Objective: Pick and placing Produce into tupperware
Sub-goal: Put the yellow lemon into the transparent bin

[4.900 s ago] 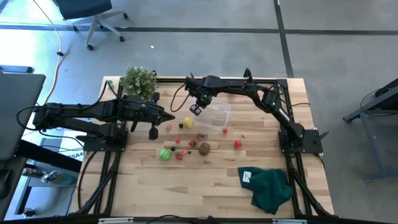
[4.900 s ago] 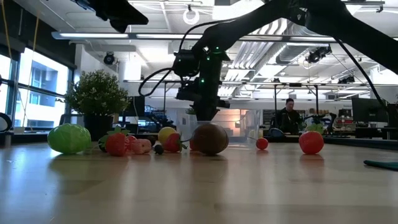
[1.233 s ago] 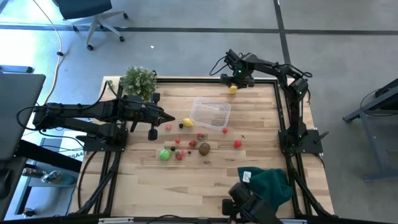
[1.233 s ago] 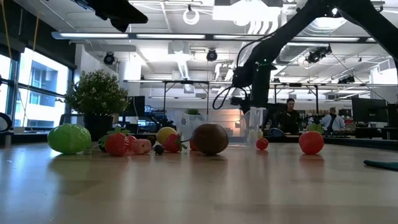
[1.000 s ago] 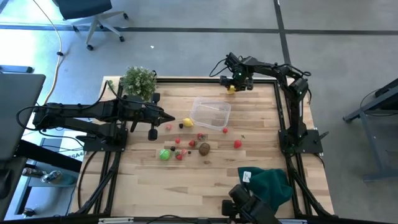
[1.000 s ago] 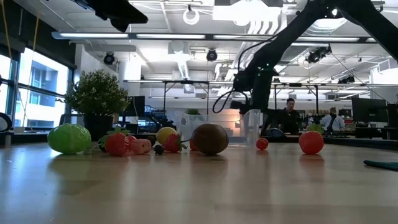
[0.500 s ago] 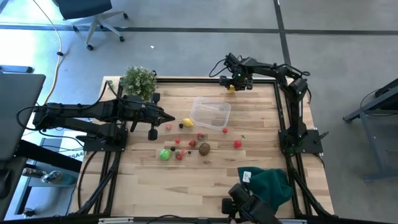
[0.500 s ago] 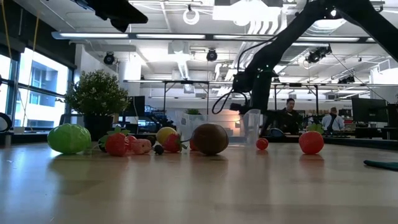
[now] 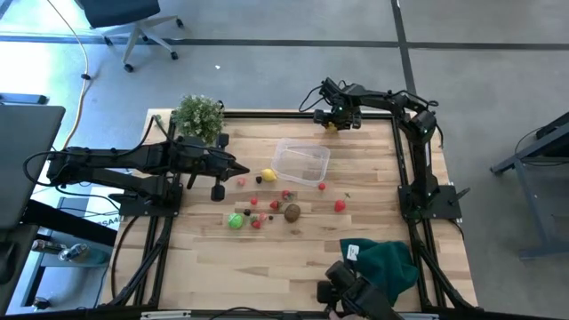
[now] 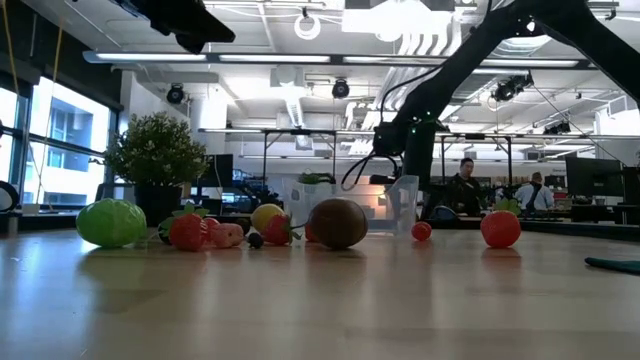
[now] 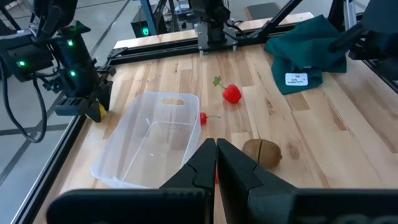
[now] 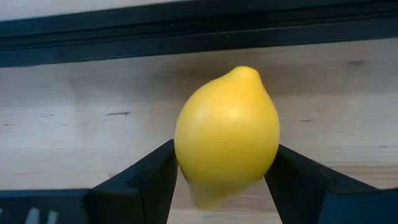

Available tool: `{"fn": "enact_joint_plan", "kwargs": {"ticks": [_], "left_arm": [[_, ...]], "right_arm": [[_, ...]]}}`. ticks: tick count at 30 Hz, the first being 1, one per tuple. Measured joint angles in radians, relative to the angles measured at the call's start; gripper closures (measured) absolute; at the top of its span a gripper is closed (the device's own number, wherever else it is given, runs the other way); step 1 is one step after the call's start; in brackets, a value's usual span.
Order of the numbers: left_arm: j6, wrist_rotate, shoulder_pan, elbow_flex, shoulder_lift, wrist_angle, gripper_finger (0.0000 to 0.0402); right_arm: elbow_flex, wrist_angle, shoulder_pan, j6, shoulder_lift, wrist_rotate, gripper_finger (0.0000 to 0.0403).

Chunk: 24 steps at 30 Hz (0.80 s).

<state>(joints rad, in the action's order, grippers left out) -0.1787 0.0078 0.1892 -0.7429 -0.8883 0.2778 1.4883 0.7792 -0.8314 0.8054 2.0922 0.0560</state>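
Note:
My right gripper is at the table's far edge, beyond the clear tupperware, shut on a yellow lemon. The tupperware stands on its base on the wood, with nothing in it. Loose produce lies near and left of it: a second yellow piece, a green one, a brown one and red ones. My left gripper waits shut at the table's left, pointing toward the tupperware. My right gripper pinches the lemon's two sides between its two fingers, the fingers lying across its width. The lemon's pointed end faces away from the wrist, toward the far rail. It sits close above the wood; whether it touches the table I cannot tell.
A potted plant stands at the far left corner. A dark green cloth lies at the near right. A black rail runs along the far edge just past the lemon. A dark shape shows at the near edge.
My right gripper has gone from above the tupperware to the far edge and come down slightly, now shut on the lemon.

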Motion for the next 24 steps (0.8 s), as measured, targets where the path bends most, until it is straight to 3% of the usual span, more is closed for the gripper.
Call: {"fn": "enact_joint_plan", "kwargs": {"ticks": [24], "left_arm": [[0.004,0.000,0.000,0.000,0.000,0.013,0.0396]], "right_arm": [[0.000,-0.054,-0.014,0.025,0.000,-0.082,0.0187]]}}
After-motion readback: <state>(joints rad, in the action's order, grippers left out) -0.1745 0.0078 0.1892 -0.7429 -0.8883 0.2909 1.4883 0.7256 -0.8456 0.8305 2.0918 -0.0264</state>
